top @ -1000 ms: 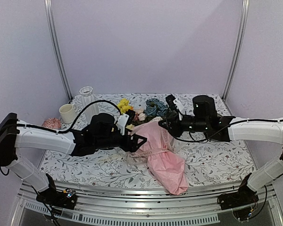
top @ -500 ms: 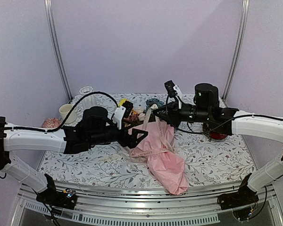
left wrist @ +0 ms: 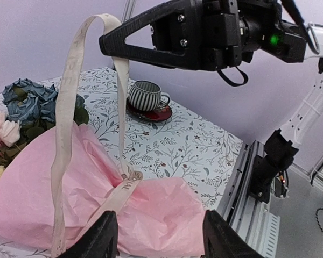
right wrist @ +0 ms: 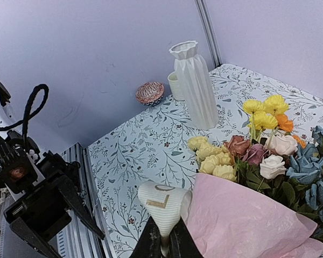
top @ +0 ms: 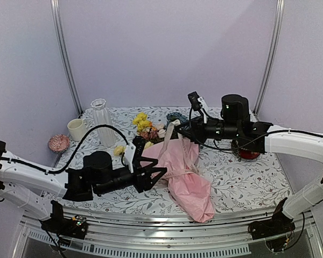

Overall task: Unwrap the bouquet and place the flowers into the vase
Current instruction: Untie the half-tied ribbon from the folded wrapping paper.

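Observation:
The bouquet lies across the middle of the table in its pink paper (top: pixel 185 174) (left wrist: pixel 161 209) (right wrist: pixel 242 220). Its flowers (top: pixel 145 124) (right wrist: pixel 258 145) point toward the far left, with yellow, cream, pink and blue-teal heads showing. The pale ribbon (top: pixel 167 137) (left wrist: pixel 64 134) (right wrist: pixel 164 207) rises from its knot in a tall loop. My right gripper (top: pixel 178 127) (right wrist: pixel 165 244) is shut on the top of that loop, above the paper. My left gripper (top: pixel 156 174) (left wrist: pixel 161 239) stands open at the paper's near-left side, nothing between its fingers. The white ribbed vase (top: pixel 100 121) (right wrist: pixel 192 86) stands upright at the far left.
A cream mug (top: pixel 75 129) (right wrist: pixel 175 85) and a pink shell-pattern bowl (top: pixel 58 142) (right wrist: pixel 149 92) sit left of the vase. A striped cup (left wrist: pixel 145 95) on a red saucer (top: pixel 249 155) (left wrist: pixel 156 114) stands at the right under my right arm. The paper's tail overhangs the front rail (top: pixel 151 223).
My left arm has drawn back toward the near left and risen, uncovering the flower heads. My right gripper rose with the ribbon loop, then held still.

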